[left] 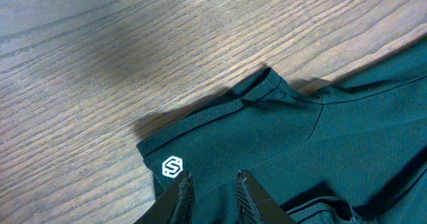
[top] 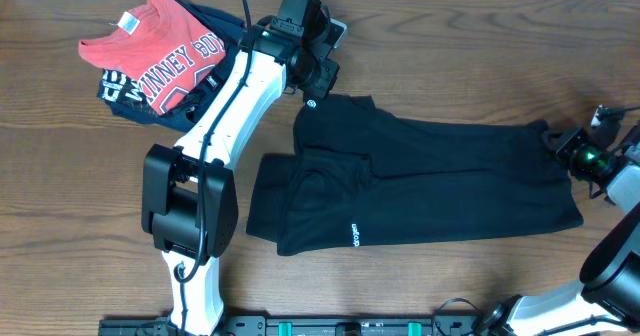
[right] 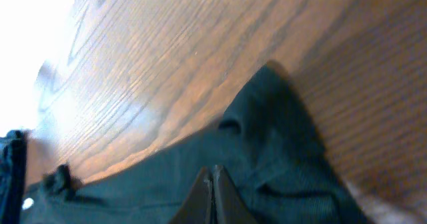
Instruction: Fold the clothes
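The clothes (top: 430,181), a black T-shirt, lie partly folded across the middle of the wooden table (top: 450,56). My left gripper (top: 312,96) sits at the shirt's far left corner, beside a small white logo (left: 172,167). In the left wrist view its fingers (left: 183,187) stand narrowly apart above the black fabric (left: 300,137), with nothing pinched between them. My right gripper (top: 556,143) is at the shirt's far right corner. In the right wrist view its tips (right: 212,173) are pressed together on wrinkled black fabric (right: 267,157).
A red T-shirt (top: 160,51) with white lettering lies on a navy garment (top: 120,88) at the back left. The left arm's white links and black base (top: 190,206) stand just left of the black shirt. Bare wood surrounds the shirt.
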Controlling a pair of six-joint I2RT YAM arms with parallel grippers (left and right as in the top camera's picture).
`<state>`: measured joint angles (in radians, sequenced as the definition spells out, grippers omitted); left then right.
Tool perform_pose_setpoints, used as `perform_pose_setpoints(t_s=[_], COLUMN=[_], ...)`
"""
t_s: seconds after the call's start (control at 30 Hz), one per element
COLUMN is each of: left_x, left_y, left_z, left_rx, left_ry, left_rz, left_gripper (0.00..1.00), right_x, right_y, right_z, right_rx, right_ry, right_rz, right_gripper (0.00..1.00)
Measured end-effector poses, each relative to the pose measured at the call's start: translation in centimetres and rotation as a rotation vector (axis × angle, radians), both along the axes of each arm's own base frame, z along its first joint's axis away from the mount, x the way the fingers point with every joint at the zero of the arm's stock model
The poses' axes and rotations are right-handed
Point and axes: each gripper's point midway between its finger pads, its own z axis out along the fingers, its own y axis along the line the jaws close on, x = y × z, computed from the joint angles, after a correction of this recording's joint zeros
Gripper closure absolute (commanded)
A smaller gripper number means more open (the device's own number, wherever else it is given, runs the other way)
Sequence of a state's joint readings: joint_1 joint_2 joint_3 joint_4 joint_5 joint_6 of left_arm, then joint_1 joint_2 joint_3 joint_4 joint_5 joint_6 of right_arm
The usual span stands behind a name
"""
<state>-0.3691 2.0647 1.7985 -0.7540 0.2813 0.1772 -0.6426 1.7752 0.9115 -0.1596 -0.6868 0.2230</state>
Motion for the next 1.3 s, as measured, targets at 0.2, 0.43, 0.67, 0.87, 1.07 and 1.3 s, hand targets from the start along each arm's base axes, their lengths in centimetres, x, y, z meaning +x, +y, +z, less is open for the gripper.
perform_pose_setpoints(t_s=[0.2, 0.43, 0.67, 0.87, 1.07, 1.3], left_x=[0.1, 0.1, 0.0, 0.0, 0.0, 0.0], left_y=[0.0, -0.1, 0.0, 0.0, 0.0, 0.0], left_z=[0.0, 0.1, 0.0, 0.0, 0.0, 0.0], left_rx=[-0.001, -0.002, 0.000, 0.000, 0.000, 0.001], left_ry=[-0.002, -0.006, 0.000, 0.000, 0.000, 0.001], left_rz=[0.000, 0.000, 0.000, 0.000, 0.000, 0.000], left_gripper=[0.76, 0.76, 0.76, 0.76, 0.76, 0.76], right_x=[-2.4, -2.1, -1.8, -2.3, -2.2, -1.3], right_y=[1.4, 3.2, 2.8, 2.4, 1.6, 1.1], right_z=[-1.8, -3.2, -3.5, -3.8, -3.9, -3.5], right_rx=[0.030, -0.109, -0.178, -0.181, -0.220, -0.258], right_ry=[0.146, 0.229, 0.247, 0.271, 0.279, 0.248], right_rz=[0.010, 0.071, 0.063, 0.047, 0.026, 0.014], right_gripper=[0.58, 0.80, 0.94, 0.69, 0.73, 0.72])
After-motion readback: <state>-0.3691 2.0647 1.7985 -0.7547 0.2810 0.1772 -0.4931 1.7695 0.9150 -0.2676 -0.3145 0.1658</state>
